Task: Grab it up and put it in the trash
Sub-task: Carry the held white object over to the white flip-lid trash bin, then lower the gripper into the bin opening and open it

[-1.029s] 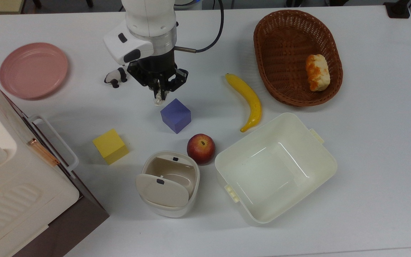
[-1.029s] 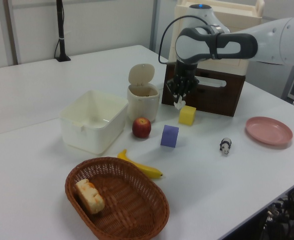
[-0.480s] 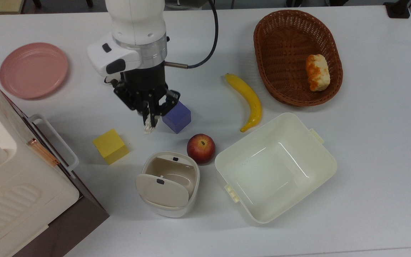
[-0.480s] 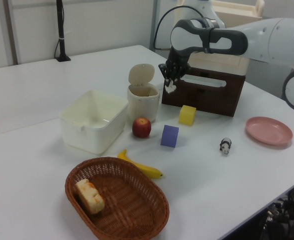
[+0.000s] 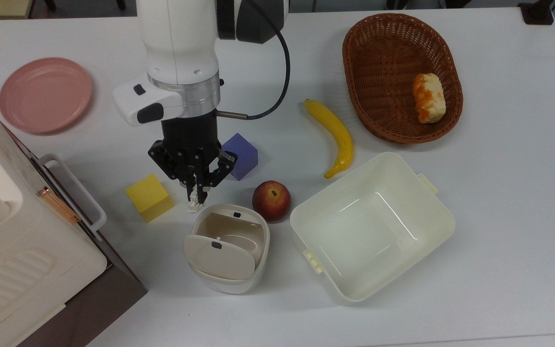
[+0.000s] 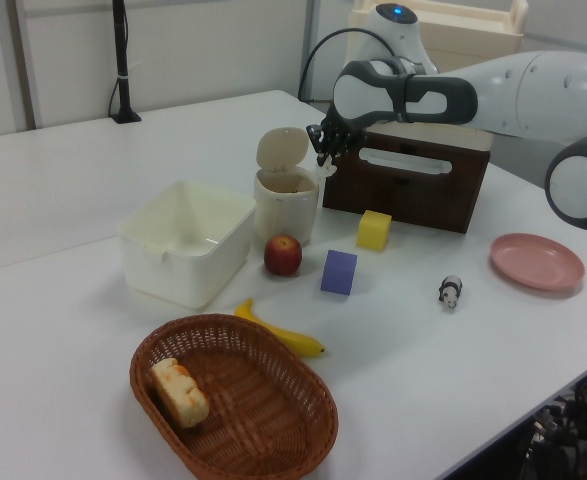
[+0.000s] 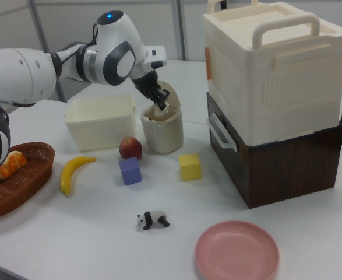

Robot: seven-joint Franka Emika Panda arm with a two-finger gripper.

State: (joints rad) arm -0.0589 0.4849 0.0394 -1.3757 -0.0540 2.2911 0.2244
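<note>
since a moment ago the gripper [image 5: 194,195] has travelled from beside the purple cube [image 5: 242,155] to the near rim of the trash bin [image 5: 231,248], carrying the paper ball [image 5: 193,206] along; in the left view it now hangs right over the bin's edge, next to the raised lid [image 6: 280,148]. nothing else on the table has shifted. the fingers are nearly closed, pinching the ball. it is a small off-white wad, crumpled, dangling below the fingertips, off the table, between the yellow cube [image 5: 150,197] and the apple [image 5: 271,200] in the top view.
</note>
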